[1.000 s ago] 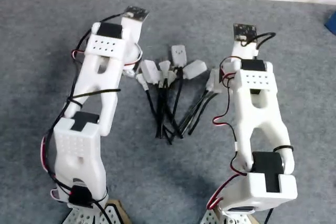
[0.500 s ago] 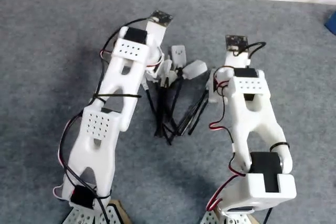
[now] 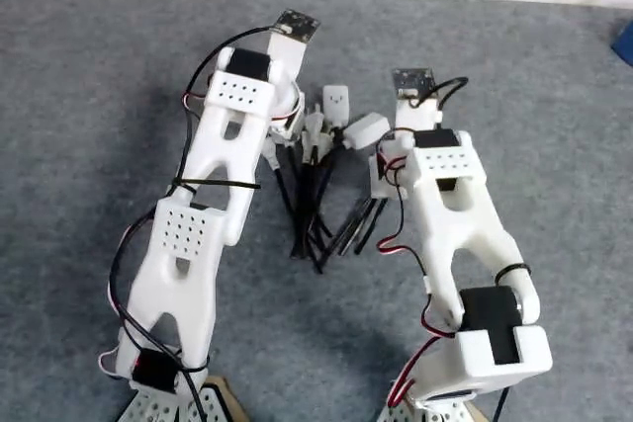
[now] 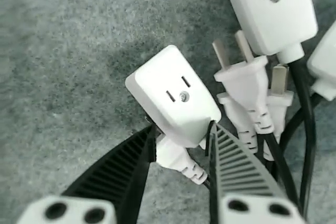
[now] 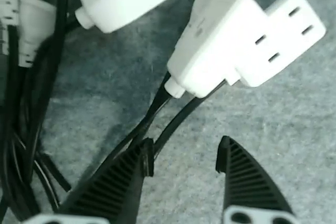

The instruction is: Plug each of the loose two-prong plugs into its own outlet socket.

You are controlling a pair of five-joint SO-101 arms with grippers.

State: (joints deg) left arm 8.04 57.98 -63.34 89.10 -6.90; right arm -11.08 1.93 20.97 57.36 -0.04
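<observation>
High view: table (image 3: 79, 66); left arm (image 3: 213, 175); right arm (image 3: 450, 210); cords (image 3: 315, 224), tangled mid-table. Socket (image 4: 176, 98), plugs (image 4: 244, 72) just beside it, unplugged.

Risk: lifting one piece could drag its neighbours, because the cords cross.

Pose: both arms bent forward over the cords. Left gripper (image 4: 181, 145) spread, straddling the socket's cord end. Right gripper (image 5: 184, 156) spread above cords, holding nothing.
</observation>
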